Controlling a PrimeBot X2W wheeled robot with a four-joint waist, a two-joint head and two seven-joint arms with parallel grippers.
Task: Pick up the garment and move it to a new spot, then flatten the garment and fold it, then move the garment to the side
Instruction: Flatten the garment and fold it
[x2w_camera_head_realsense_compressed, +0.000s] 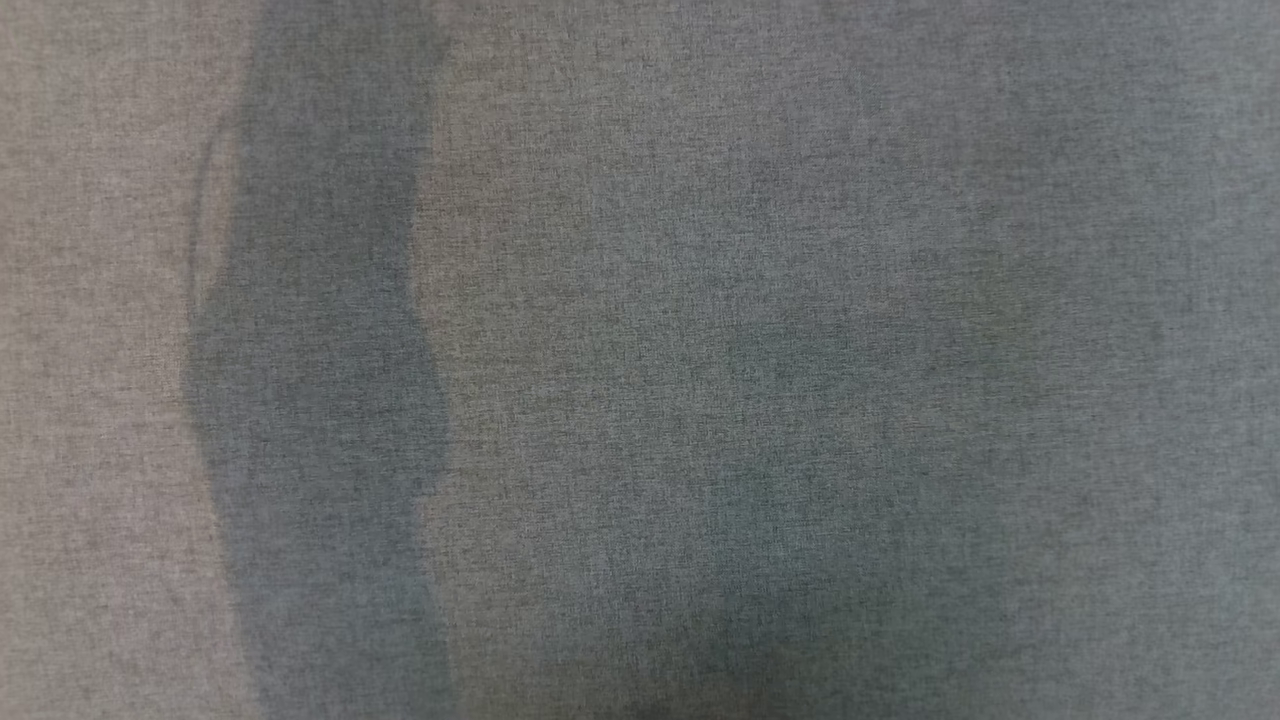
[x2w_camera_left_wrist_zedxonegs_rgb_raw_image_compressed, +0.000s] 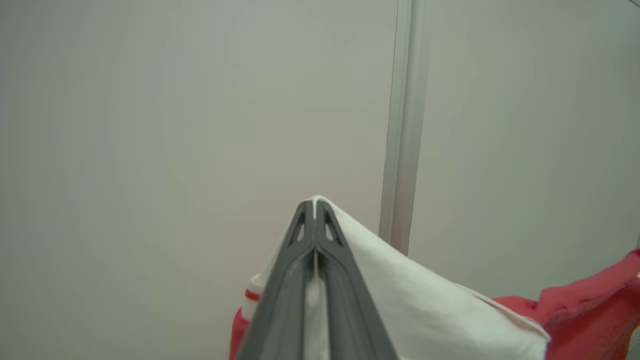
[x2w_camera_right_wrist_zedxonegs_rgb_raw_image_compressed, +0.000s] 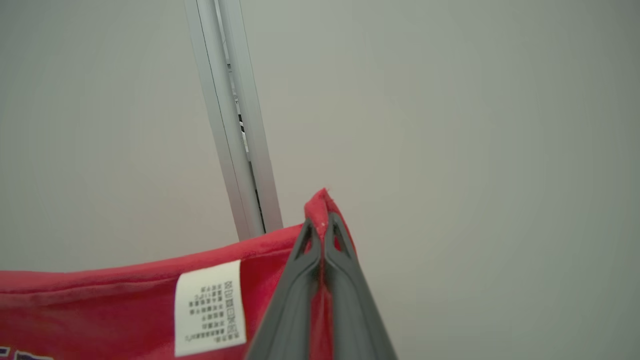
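Evidently the left gripper is clamping the garment by a white corner, the right gripper by its red edge, cloth spanning left-right between them.

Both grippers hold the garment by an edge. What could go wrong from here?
1. The left gripper pinches only a thin white edge of the garment at its tips; it might slip out.
2. The right gripper holds a small red fold near the label; a pull could free it.
3. The cloth seems to sag between them and may land creased.
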